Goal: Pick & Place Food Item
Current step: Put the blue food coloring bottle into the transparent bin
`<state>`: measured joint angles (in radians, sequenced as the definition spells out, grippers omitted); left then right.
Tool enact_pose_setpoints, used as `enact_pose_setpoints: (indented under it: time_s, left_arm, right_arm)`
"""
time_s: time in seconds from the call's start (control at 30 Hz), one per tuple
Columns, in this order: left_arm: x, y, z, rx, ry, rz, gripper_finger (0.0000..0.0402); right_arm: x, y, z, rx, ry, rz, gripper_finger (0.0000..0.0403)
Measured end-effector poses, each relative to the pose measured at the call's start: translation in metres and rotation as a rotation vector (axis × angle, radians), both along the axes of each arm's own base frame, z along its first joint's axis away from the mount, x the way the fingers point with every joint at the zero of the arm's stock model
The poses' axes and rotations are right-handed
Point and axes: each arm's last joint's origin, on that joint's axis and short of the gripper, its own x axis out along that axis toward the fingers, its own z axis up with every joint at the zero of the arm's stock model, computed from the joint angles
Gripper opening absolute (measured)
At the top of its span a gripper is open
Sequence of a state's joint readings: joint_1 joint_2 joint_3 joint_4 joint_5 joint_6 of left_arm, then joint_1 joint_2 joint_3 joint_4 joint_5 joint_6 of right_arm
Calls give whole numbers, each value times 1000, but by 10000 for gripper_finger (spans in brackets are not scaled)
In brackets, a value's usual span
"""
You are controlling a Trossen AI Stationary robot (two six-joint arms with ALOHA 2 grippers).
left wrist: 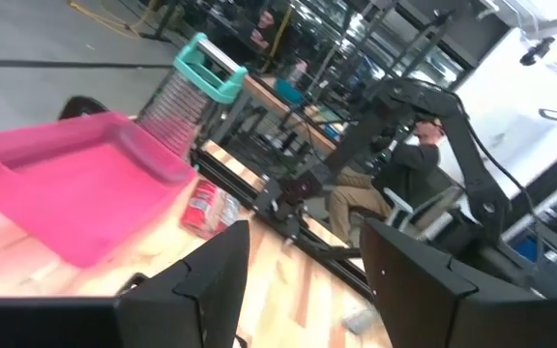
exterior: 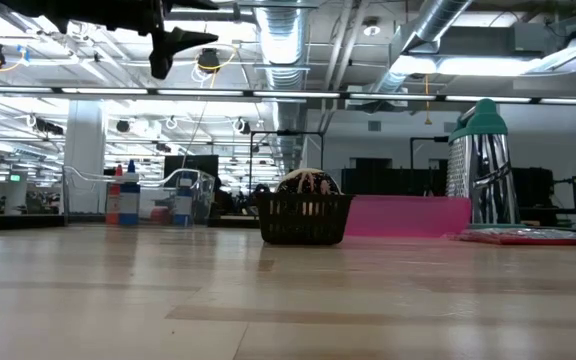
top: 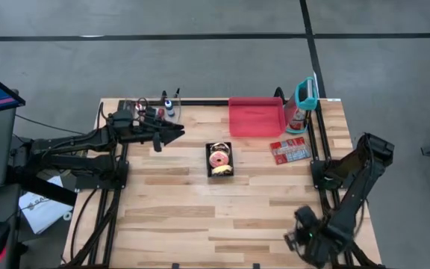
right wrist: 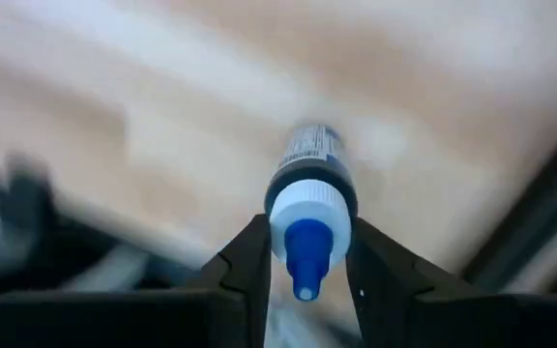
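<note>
- The left gripper [top: 176,134] hangs above the tabletop [top: 178,217] near its far left corner, fingers apart and holding nothing.
- The doughnut [top: 219,158] sits in a small black basket [top: 219,170] mid-table.
- A pink tray [top: 256,117] lies beyond it, with a teal-handled grater [top: 302,99] upright beside.
- The right gripper [right wrist: 303,253], at the near right edge, is clamped on a small blue-tipped bottle [right wrist: 307,205].

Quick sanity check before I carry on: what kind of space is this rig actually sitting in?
Most likely an industrial lab or workshop floor, not a kitchen. The low view shows exposed ceiling ducts and strip lighting over an open hall; the wooden table stands on bare concrete; a seated person shows beyond it.
</note>
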<state>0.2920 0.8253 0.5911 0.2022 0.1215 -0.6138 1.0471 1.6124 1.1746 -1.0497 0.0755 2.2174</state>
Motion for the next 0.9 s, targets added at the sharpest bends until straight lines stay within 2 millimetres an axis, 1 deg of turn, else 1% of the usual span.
enact_pose_setpoints:
  time_s: [0.03,0.13,0.2,0.3,0.4,0.53,0.63,0.7,0.8,0.9]
  left_arm:
    - [0,0,0,0,1,-13,195]
    - [1,-3,-1,-1,6,-42,195]
    - [1,-5,-1,-1,14,-55,195]
    - [2,-9,-5,-4,50,-76,195]
    - [2,-15,-12,34,128,-111,195]
    - [3,-30,-19,166,209,-200,195]
    - [5,-44,-17,320,204,-241,195]
    - [6,-54,-16,427,190,-248,197]
    - [10,-65,-15,552,172,-238,209]
    - [18,-70,-18,607,175,-232,232]
  right_arm:
    - [3,-6,3,-31,-25,-9,99]
    - [17,-20,22,-50,-139,-19,97]
    - [26,-33,30,-91,-192,-7,97]
    - [46,-53,45,-133,-286,20,96]
    - [68,-75,60,-189,-386,60,96]
    - [95,-104,82,-210,-546,133,95]
    - [114,-126,94,-234,-659,180,95]
    - [125,-141,102,-209,-722,213,95]
    - [139,-160,110,-160,-814,252,95]
    - [150,-178,115,-146,-876,276,94]
